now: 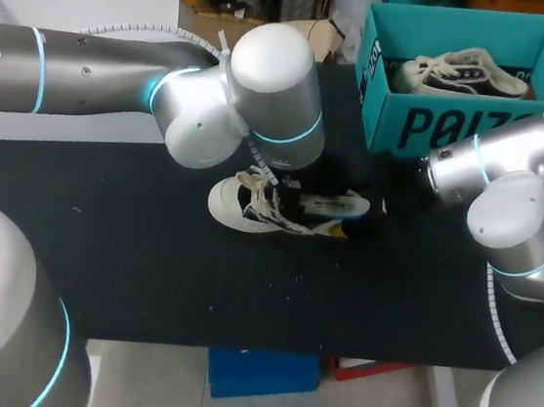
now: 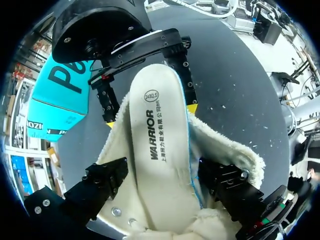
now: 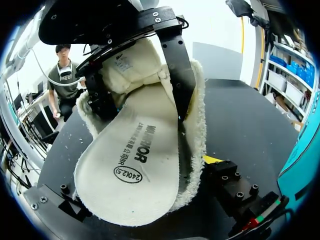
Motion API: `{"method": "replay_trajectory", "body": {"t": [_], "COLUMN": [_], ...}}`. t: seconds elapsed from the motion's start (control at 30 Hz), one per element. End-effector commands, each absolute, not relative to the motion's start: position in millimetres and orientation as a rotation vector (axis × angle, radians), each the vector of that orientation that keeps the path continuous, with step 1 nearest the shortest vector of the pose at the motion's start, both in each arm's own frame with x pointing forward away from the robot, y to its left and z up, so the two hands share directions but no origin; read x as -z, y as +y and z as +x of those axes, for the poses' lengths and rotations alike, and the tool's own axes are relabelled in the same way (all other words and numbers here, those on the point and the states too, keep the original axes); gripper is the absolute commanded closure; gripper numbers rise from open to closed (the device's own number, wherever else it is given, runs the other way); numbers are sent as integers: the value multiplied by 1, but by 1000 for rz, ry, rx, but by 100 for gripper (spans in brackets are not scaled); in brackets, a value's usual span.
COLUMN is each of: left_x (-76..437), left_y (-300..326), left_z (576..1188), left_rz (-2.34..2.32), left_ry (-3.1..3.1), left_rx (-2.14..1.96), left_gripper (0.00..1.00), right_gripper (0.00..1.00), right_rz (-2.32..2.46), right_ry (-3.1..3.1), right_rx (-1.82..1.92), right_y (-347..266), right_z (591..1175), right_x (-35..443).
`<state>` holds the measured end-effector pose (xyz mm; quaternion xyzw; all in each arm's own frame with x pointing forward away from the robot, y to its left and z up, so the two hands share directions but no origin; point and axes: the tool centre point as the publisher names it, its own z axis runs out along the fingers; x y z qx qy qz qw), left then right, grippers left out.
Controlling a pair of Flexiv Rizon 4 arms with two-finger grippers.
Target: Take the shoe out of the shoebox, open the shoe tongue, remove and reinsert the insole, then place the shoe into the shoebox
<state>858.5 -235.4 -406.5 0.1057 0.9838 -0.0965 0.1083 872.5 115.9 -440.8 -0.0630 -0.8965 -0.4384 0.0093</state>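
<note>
Teal shoebox [image 1: 438,124] holds second shoe [image 1: 464,73] | insole [image 2: 160,125] spans from left pincer [image 2: 162,172] to right pincer [image 3: 140,180] | clamping: cannot tell

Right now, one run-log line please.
shoe: on table, outside shoebox | insole: partly in shoe | left gripper, right gripper: at shoe | grip: unclear

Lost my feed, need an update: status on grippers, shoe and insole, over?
Left gripper and right gripper both at the sneaker, grip unclear. Insole partly out, between them. Nothing blocking. Shoebox holds other sneaker.
</note>
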Motion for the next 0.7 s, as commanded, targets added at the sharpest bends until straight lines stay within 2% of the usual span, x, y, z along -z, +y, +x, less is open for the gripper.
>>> {"method": "replay_trajectory", "body": {"t": [0.03,0.1,0.43,0.7], "left_x": [420,420,423,424], "left_y": [-247,-247,-254,-268], "left_z": [852,854,865,869], "left_rz": [267,242,221,227], "left_ry": [2868,2858,2827,2803], "left_rx": [256,267,334,389], "left_gripper": [10,15,20,31], "right_gripper": [100,100,100,100], "right_rz": [-200,-200,-200,-200], "right_ry": [-2798,-2798,-2798,-2798], "right_rx": [1366,1366,1366,1366], "right_y": [114,114,114,114], "right_z": [875,875,875,875], "right_x": [444,444,444,444]}}
